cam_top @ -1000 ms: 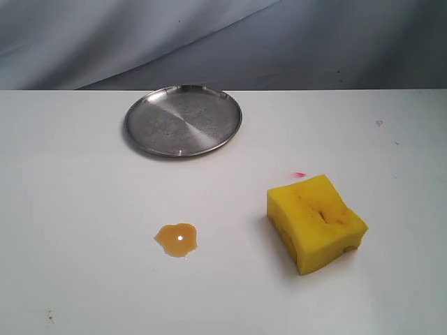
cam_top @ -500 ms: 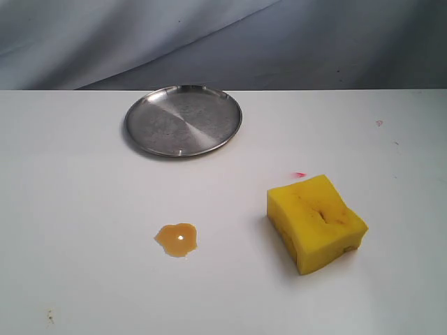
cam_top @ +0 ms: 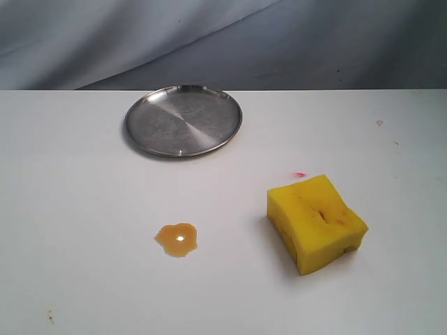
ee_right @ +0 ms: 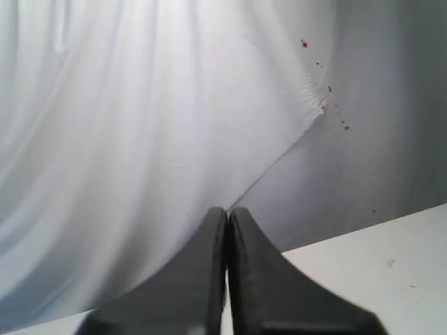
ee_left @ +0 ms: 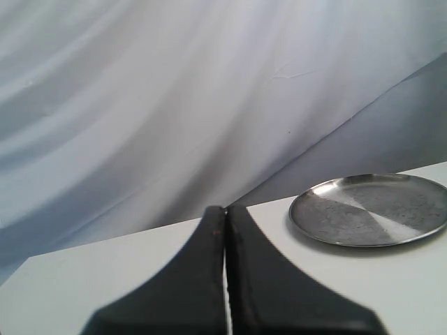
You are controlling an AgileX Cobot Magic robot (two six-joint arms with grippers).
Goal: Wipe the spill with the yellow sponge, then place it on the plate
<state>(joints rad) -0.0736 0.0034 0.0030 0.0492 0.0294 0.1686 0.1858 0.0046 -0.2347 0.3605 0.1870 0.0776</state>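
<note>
Table (cam_top: 84,209): white, spill (cam_top: 176,239) and sponge (cam_top: 316,222) lying apart.
Left gripper (ee_left: 225,213): clenched, empty, plate (ee_left: 370,209) beyond its jaws.
Right gripper (ee_right: 227,213): clenched, empty.

Spill: we see the spill (cam_top: 176,239) as a small, glossy amber blob with a bright glint, roughly round, lying lower left of centre in the exterior view.
Yellow sponge: we find the yellow sponge (cam_top: 316,222) right of centre in the lower half, a thick bright foam block resting flat and turned at an angle. Its top face has a dark slit and dents. It lies well apart from the spill.
Plate: we see the plate (cam_top: 184,120) in the upper part, left of centre. It is a round, shallow, brushed silver dish with a thin raised rim, lying flat.
</note>
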